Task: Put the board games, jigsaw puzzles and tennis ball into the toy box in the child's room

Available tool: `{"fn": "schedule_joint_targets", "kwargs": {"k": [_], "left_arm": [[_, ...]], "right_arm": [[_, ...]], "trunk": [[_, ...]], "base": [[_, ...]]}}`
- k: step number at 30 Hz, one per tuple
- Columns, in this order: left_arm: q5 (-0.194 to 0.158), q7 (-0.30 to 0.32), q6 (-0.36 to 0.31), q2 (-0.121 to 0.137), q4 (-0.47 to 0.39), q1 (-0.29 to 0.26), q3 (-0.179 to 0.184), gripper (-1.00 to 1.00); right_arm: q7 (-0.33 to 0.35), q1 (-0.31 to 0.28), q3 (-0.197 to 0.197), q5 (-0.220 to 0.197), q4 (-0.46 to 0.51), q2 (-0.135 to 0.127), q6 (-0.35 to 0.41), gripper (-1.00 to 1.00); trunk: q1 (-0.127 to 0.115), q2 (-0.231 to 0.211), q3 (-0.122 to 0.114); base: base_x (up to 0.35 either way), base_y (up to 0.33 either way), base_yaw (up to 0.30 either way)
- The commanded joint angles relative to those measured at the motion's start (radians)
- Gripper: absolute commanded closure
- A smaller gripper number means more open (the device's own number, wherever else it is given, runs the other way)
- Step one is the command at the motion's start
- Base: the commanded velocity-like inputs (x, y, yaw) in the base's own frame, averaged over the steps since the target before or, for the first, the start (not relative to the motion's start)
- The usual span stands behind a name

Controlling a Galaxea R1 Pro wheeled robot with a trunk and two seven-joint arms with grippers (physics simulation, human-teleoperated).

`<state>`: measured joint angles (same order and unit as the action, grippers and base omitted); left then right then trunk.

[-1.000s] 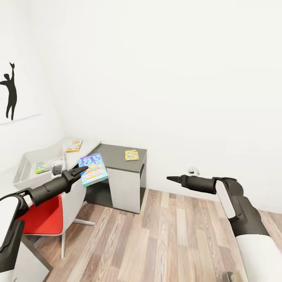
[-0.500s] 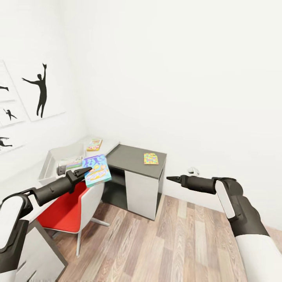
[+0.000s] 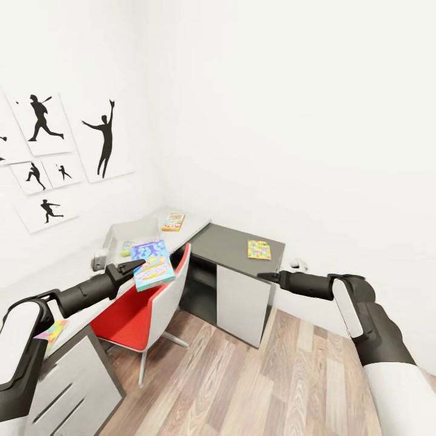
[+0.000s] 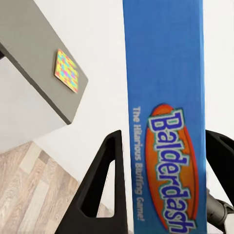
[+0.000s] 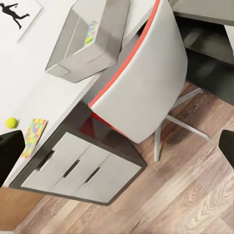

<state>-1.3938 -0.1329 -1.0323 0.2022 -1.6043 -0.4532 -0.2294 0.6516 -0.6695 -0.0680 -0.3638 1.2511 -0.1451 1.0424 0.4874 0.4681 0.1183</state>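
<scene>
My left gripper is shut on a blue Balderdash board game, held in the air over the red chair; the left wrist view has the box clamped between both fingers. The grey toy box stands on the white table just beyond it, with a colourful flat item inside. Another flat game lies at the table's far end. A tennis ball and a jigsaw puzzle lie near the table's front. My right gripper is open and holds nothing, out over the floor.
A red chair with a white back is tucked under the table. A dark grey desk in the corner carries a colourful puzzle. White drawers sit under the table's near end. Wood floor lies between me and the furniture.
The camera has turned left, so the whole scene slid right and more wall posters came into view. The left gripper still holds the board game; both arms keep their pose.
</scene>
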Motion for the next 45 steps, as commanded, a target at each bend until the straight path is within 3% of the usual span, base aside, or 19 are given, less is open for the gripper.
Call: {"fn": "schedule_joint_targets", "kwargs": {"k": [1,9,28,45], "left_arm": [[-0.013,-0.010,-0.004,0.000,0.000,-0.001,-0.002,1.00],[-0.006,-0.012,-0.003,0.004,0.003,0.000,-0.006,1.00],[-0.001,-0.019,0.000,0.005,0.013,0.001,-0.008,1.00],[0.001,-0.017,-0.002,0.009,0.015,-0.007,-0.002,1.00]], "right_arm": [[0.002,-0.001,-0.002,0.005,0.001,0.002,0.005,-1.00],[-0.052,-0.001,-0.002,0.006,0.001,0.026,0.005,-1.00],[-0.071,0.004,-0.003,0.007,0.006,0.034,0.005,-1.00],[-0.072,0.004,-0.002,0.009,0.003,0.035,0.005,-1.00]], "trunk": [[0.001,0.002,0.001],[0.001,0.002,-0.004],[0.001,0.002,-0.008],[0.001,0.002,-0.009]], "base": [[0.237,0.001,0.236],[0.292,0.000,0.128],[0.328,0.000,0.082],[0.070,0.000,0.278]]}}
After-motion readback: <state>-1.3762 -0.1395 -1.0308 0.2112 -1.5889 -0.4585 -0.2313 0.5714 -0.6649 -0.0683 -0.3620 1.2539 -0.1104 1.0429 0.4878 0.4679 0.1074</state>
